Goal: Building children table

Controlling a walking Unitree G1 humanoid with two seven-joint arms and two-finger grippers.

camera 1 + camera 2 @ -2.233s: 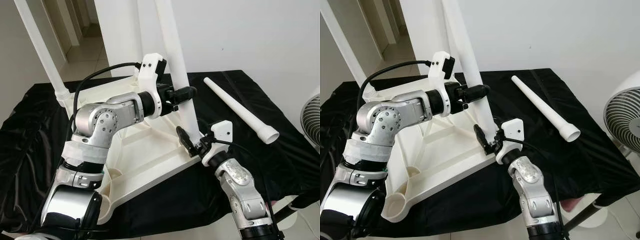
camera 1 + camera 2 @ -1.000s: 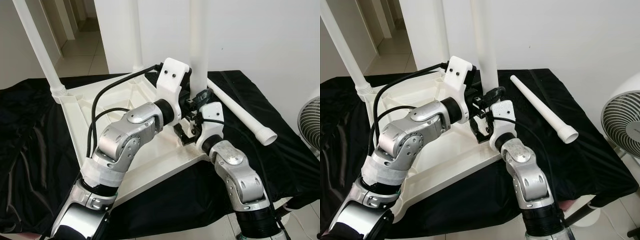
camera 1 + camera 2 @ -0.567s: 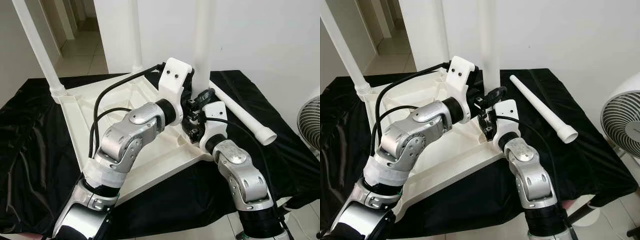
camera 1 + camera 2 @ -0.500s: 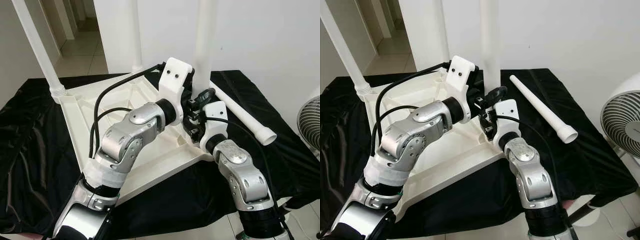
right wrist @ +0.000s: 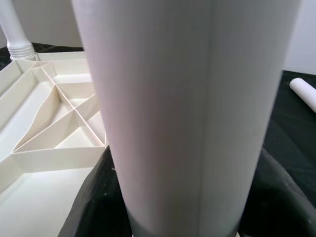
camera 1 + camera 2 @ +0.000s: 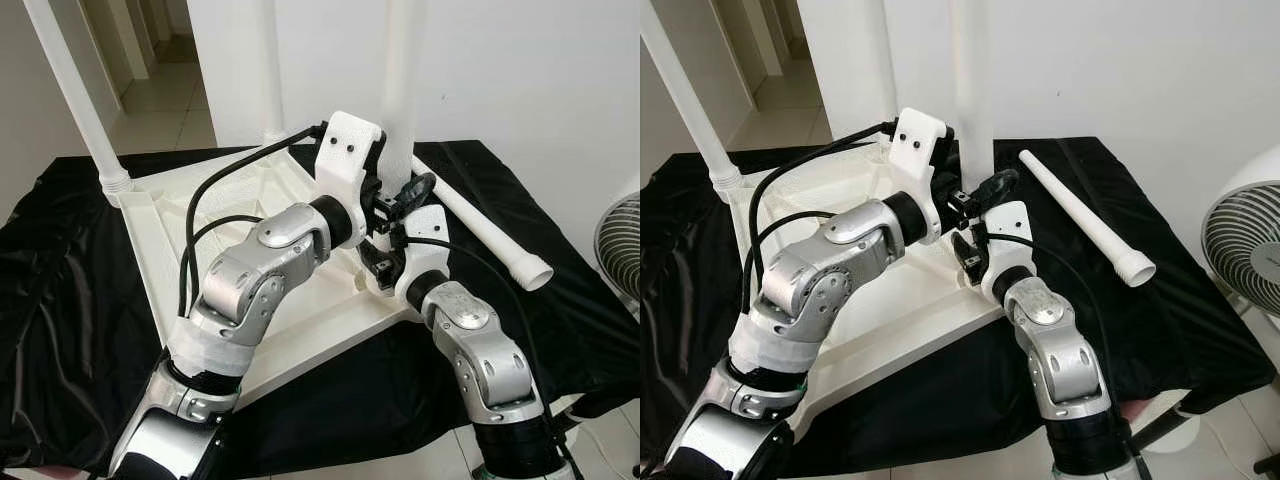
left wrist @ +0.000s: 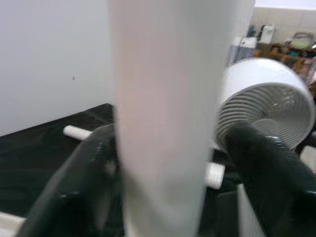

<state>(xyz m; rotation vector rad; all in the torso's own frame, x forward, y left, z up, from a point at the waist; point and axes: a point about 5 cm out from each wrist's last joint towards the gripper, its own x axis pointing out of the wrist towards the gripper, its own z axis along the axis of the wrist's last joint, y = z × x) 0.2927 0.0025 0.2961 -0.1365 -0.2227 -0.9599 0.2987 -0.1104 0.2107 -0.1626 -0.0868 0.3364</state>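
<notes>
A white children's tabletop [image 6: 200, 215] lies upside down on a black cloth. Three white legs stand upright in its corners: one at the left [image 6: 75, 95], one at the back [image 6: 270, 70] and one at the near right [image 6: 400, 80]. My left gripper [image 6: 398, 192] is open around the near-right leg a little above its base. In the left wrist view that leg [image 7: 163, 123] sits between the black fingers [image 7: 74, 187]. My right gripper [image 6: 378, 268] is shut on the same leg [image 5: 192, 113] lower down, at the corner socket. A fourth leg [image 6: 480, 225] lies loose on the cloth to the right.
The black cloth [image 6: 60, 300] covers the whole table and hangs over its edges. A white fan [image 6: 1245, 235] stands off the table's right side. A white wall runs behind the table, and a doorway opens at the back left.
The near-right leg, tilted 2.2 s ago, now stands upright. Both grippers have moved in around its lower part. Over the last half second the right gripper has stayed at about the same height.
</notes>
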